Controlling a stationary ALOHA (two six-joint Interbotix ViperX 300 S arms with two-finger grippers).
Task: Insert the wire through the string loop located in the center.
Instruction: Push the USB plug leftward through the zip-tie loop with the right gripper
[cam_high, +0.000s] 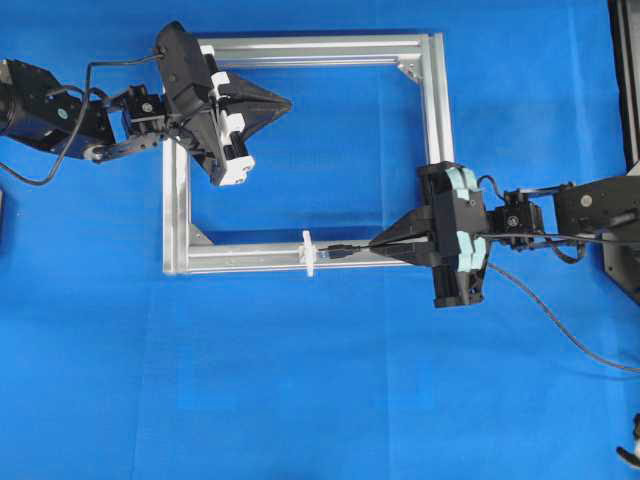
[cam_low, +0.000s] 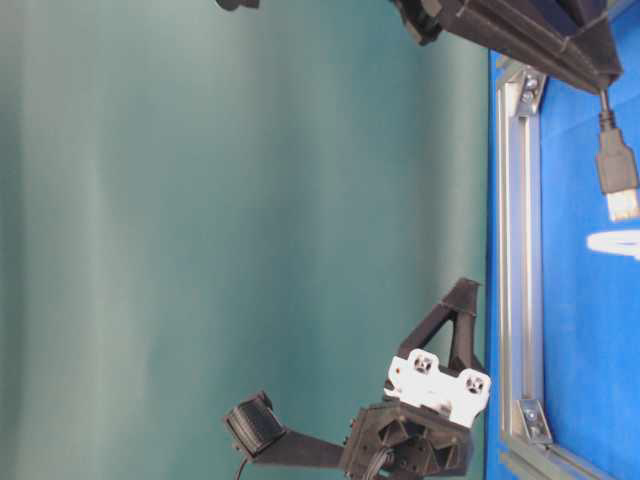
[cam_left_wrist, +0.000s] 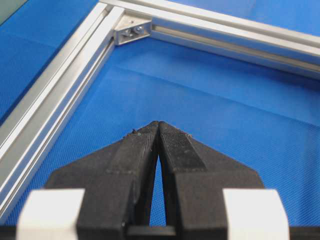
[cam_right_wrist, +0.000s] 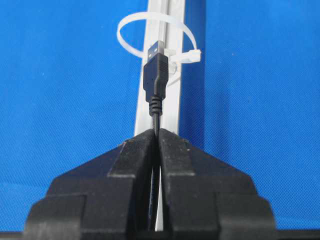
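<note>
while left end effector (cam_left_wrist: 159, 131) sits clenched & empty, right end effector (cam_right_wrist: 158, 137) grips wire (cam_right_wrist: 155, 80) nr string loop (cam_right_wrist: 131, 25).

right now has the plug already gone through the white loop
No, in the table-level view the metallic tip of the wire stops short of the string loop, with a blue gap showing between them.

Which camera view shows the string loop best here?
The right wrist view: the string loop arches whole over the frame bar, with the wire's plug just short of it. Overhead shows only a small white sliver, table-level a blurred white edge at the right border, and the left wrist view none.
</note>
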